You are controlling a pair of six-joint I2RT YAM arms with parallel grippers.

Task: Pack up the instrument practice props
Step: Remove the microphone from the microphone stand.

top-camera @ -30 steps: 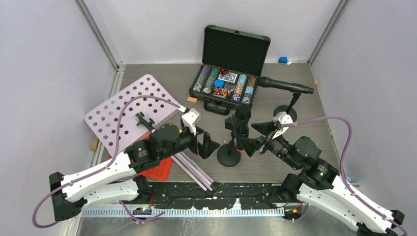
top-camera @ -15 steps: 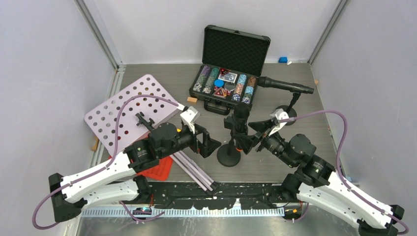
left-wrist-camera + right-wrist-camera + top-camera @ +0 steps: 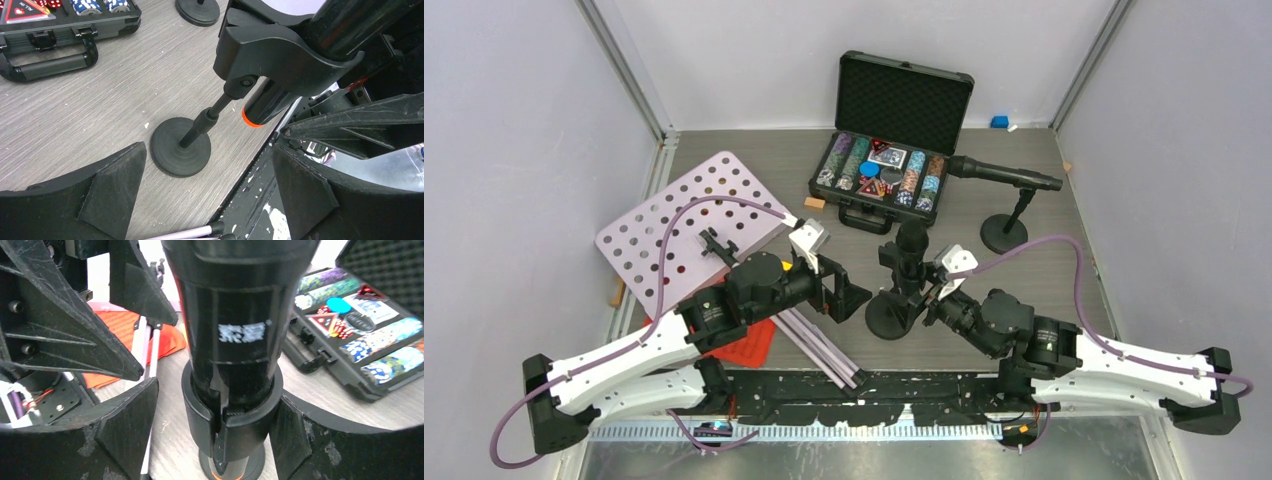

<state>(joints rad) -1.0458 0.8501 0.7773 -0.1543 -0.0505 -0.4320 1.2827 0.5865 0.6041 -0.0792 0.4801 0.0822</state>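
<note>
At the near microphone [image 3: 911, 241] — right claw [image 3: 923, 297] straddles, left claw [image 3: 848, 286] hovers.

Plain pale lilac-grey walls are boxing the space in: a left wall [image 3: 514, 150], a back wall [image 3: 744, 60] and a right wall [image 3: 1184, 130]. Slanting aluminium posts are running up the two back corners, one on the left [image 3: 624, 70] and one on the right [image 3: 1086, 62]. The tabletop [image 3: 774, 145] is showing a grey wood grain, with small white flecks near its front. A black plate [image 3: 824, 386] and a pale slotted rail [image 3: 824, 432] are lining the near edge. Light is falling softly and evenly, casting only faint shadows.
</note>
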